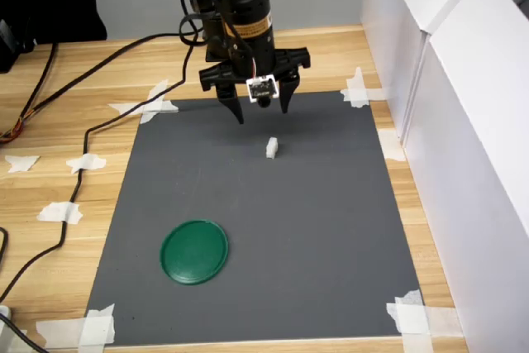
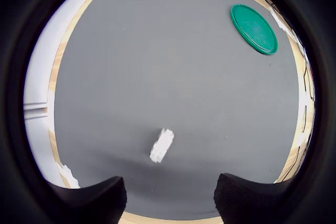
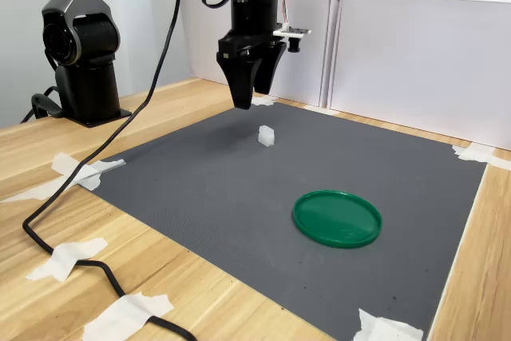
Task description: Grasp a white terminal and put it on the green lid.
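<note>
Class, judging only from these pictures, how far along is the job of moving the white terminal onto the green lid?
Nothing is finished yet. The white terminal lies on the grey mat, well apart from the green lid, which is bare. In hand: the tool hangs open above the mat, close to the terminal but not touching it. Left to do: lower, grip the terminal, carry it across and set it on the lid.

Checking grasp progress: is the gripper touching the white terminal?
Apart. In the second exterior view the open gripper hangs above the mat, bare gap before the white terminal.

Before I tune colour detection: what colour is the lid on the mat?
Dark green lid, plain, clearest in the second exterior view.
</note>
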